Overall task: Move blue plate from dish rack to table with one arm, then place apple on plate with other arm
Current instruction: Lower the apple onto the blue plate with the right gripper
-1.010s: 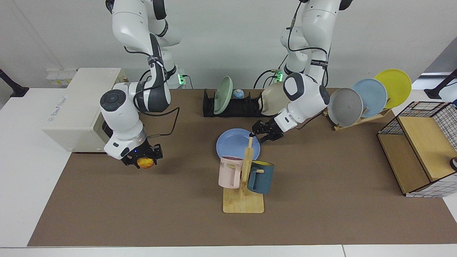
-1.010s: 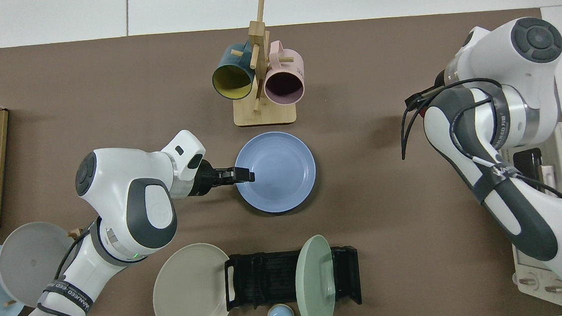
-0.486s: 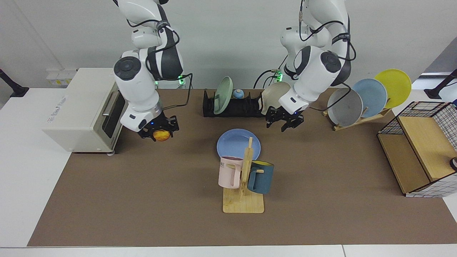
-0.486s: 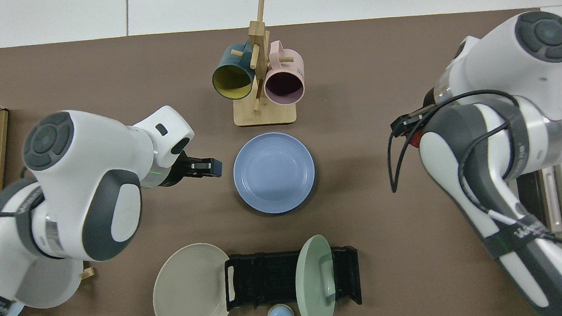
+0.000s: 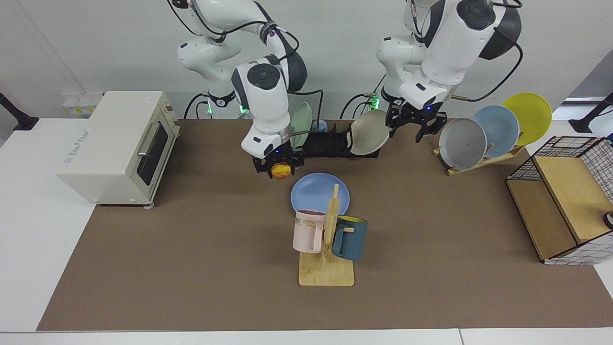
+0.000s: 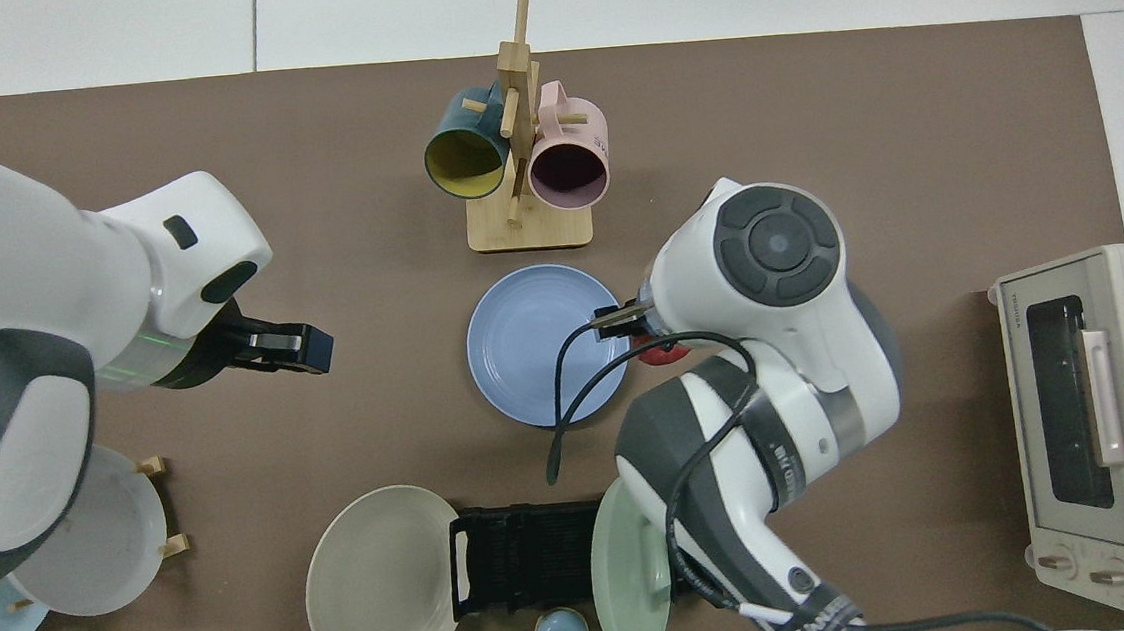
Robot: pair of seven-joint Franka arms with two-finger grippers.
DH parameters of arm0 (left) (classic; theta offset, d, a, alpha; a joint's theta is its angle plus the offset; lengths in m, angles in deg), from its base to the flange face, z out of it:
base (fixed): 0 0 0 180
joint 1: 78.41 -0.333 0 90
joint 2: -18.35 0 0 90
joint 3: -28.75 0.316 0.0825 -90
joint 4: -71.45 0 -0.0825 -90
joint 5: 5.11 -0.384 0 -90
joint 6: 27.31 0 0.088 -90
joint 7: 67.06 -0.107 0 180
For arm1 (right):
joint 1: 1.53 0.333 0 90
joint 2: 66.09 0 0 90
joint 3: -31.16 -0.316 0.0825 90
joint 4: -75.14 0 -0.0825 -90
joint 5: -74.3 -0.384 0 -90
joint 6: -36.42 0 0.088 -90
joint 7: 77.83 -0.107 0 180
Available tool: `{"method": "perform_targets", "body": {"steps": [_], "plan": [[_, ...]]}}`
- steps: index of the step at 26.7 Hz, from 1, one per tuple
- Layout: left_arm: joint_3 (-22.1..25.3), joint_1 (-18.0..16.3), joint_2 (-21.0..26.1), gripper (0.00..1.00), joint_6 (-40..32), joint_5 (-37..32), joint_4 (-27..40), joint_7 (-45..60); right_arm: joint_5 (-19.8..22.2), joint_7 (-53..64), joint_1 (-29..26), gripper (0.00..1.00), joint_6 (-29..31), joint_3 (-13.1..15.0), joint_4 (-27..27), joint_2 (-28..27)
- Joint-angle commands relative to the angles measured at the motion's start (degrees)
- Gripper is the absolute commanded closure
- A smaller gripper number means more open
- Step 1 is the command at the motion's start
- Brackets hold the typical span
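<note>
Beside blue plate (image 5: pixel 316 191), right gripper (image 5: pixel 279 168) (pointing down) clasps apple (image 5: pixel 280 169).

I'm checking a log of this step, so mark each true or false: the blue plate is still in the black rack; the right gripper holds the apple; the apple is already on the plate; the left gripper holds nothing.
1. Round periwinkle-blue plate stands in the low black slotted dish rack: false, it lies flat on the brown-matted table.
2. Right gripper holds the small red-yellow apple: true.
3. Apple rests on the plate: false, it hangs beside the rim.
4. Left gripper holds nothing: true, its fingers are open.
</note>
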Motion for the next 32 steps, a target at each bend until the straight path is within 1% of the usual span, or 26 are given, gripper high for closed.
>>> {"method": "perform_targets", "body": {"steps": [1,3,5,8,9,10,14,16,19,21,23,32], "plan": [[0.24,-1.10,0.76,0.22,-6.94,-1.60,-5.21,0.71,-0.97,-8.65,4.79,0.95,7.36,0.47,3.55,-0.88],[0.68,-1.81,0.67,0.22,-8.00,-2.04,-5.74,0.71,-0.97,-12.35,7.07,0.95,8.94,0.47,3.55,-2.46],[0.86,-1.90,-0.46,0.13,-8.27,-2.48,-6.00,0.36,-0.89,-14.56,8.84,0.94,11.14,0.55,3.55,-4.13],[0.95,-1.90,-1.53,0.10,-8.27,-2.92,-5.92,0.27,-0.80,-14.56,8.93,0.94,12.37,0.47,3.37,-5.72],[0.86,-1.90,-1.70,0.03,-8.27,-2.92,-5.83,0.36,-0.89,-14.56,8.93,0.94,13.16,0.47,3.37,-6.24],[0.86,-1.90,-1.88,0.00,-8.35,-2.92,-5.74,0.44,-0.89,-14.65,8.93,0.93,14.56,0.47,3.37,-6.77],[1.03,-2.07,-2.14,0.00,-8.27,-2.74,-5.65,0.53,-0.97,-15.00,8.93,0.92,18.26,0.47,3.28,-9.06],[1.03,-3.12,-2.14,0.00,-8.35,-2.31,-5.57,0.71,-0.97,-14.57,8.93,0.90,18.44,0.47,3.19,-9.59],[1.03,-3.57,-2.14,0.00,-8.35,-2.30,-5.57,0.80,-1.41,-14.48,8.76,0.90,18.44,0.47,3.19,-9.68],[1.03,-4.27,-2.23,0.00,-8.44,-2.30,-5.57,0.80,-2.20,-14.21,8.75,0.86,18.53,0.47,3.19,-9.94],[1.03,-4.71,-2.23,0.00,-8.44,-2.30,-5.57,0.80,-2.29,-13.78,9.10,0.86,18.53,0.47,3.28,-10.11],[1.03,-4.97,-2.58,0.00,-8.35,-2.30,-5.57,0.80,-2.29,-13.42,9.46,0.76,18.79,0.47,3.90,-10.99]]}}
